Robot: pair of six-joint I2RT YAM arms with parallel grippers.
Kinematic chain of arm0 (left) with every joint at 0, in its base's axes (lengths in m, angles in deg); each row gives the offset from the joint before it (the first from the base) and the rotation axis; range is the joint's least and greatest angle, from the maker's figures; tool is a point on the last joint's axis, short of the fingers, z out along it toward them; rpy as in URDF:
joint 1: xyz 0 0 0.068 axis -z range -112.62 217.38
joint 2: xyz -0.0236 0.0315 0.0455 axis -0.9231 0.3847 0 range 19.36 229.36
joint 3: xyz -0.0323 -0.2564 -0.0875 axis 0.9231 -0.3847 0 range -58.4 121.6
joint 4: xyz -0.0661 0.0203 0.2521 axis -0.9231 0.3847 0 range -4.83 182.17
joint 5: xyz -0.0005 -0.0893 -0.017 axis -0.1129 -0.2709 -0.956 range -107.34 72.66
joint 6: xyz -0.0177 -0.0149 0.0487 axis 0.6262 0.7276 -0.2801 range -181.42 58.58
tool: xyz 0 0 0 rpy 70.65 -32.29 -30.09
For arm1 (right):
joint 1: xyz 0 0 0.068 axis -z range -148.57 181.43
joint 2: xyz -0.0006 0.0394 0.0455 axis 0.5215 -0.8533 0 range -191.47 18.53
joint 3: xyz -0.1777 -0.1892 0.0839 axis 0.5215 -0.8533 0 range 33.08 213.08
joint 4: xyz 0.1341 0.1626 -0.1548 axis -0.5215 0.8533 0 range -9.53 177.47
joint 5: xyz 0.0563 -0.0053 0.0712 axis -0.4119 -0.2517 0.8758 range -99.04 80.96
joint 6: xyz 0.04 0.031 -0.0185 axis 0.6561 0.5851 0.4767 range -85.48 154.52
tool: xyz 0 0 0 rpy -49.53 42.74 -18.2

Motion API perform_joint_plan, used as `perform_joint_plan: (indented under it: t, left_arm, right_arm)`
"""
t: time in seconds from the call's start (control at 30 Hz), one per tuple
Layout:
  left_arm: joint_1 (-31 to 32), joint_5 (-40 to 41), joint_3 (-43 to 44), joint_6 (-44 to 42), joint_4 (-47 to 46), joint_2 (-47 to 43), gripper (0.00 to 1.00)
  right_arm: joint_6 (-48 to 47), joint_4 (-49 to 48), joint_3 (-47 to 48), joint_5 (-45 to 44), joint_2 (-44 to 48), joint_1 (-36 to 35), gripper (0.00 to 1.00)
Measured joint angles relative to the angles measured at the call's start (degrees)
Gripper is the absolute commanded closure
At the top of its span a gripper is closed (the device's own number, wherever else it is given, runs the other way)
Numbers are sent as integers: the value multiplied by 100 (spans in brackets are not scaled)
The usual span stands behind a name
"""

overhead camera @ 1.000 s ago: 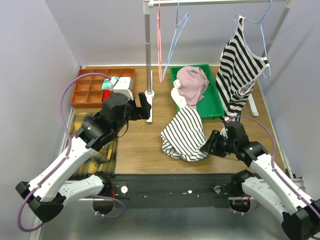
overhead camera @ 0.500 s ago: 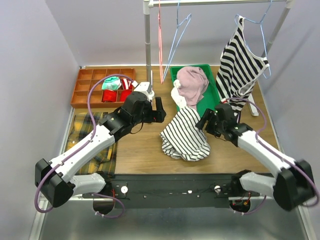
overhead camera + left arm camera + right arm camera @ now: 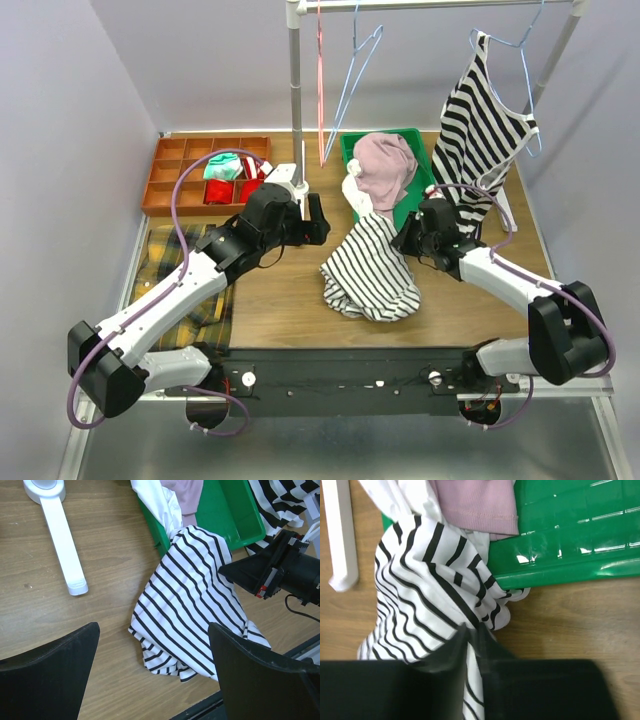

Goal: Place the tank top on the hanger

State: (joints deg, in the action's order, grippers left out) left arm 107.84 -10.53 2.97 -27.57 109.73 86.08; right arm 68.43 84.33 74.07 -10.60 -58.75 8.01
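The tank top (image 3: 368, 268), white with thin dark stripes, lies crumpled on the wooden table, its top edge draped over the green tray's rim. It also shows in the left wrist view (image 3: 192, 605) and the right wrist view (image 3: 415, 585). My right gripper (image 3: 405, 240) is shut on a fold of the tank top (image 3: 472, 632) beside the tray. My left gripper (image 3: 318, 222) hovers open to the left of the tank top, nothing between its fingers (image 3: 154, 630). The hanger (image 3: 352, 85), light-blue wire, hangs empty on the rail at the back.
A green tray (image 3: 428, 205) holds a pink garment (image 3: 385, 165). A bold-striped top (image 3: 485, 130) hangs at the right. A pink-red hanger (image 3: 320, 80) hangs by the rack post (image 3: 296, 100). An orange compartment box (image 3: 180, 185) and a plaid cloth (image 3: 170, 275) lie left.
The right arm reached forward to the tank top over the last second. The right gripper's jaws closed on the fabric by the tray. The left gripper stayed open.
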Motion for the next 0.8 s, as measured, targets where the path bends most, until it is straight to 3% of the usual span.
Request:
perform_joint_plan:
  t: [0.2, 0.4, 0.43, 0.53, 0.67, 0.8]
  left_arm:
    - [-37, 11, 0, -13, 44, -9, 1]
    - [-240, 48, -44, -11, 153, -20, 2]
    - [-289, 50, -81, -7, 155, -37, 2]
    - [-422, 44, -310, 13, 160, -105, 7]
    - [-490, -7, -710, 46, 118, -105, 15]
    - [-490, -109, -1040, 125, 92, -33, 22]
  right_arm:
    - [-37, 205, 221, 76, 33, -365, 99]
    - [522, 400, 824, -732, 177, -3185, 99]
    - [651, 407, 824, -844, 151, -3571, 80]
    - [1141, 487, 734, -1215, -186, -4575, 42]
    - [1591, 988, 337, -1547, -249, -5060, 34]
    - [1729, 1668, 339, -1912, 391, -5073, 30]
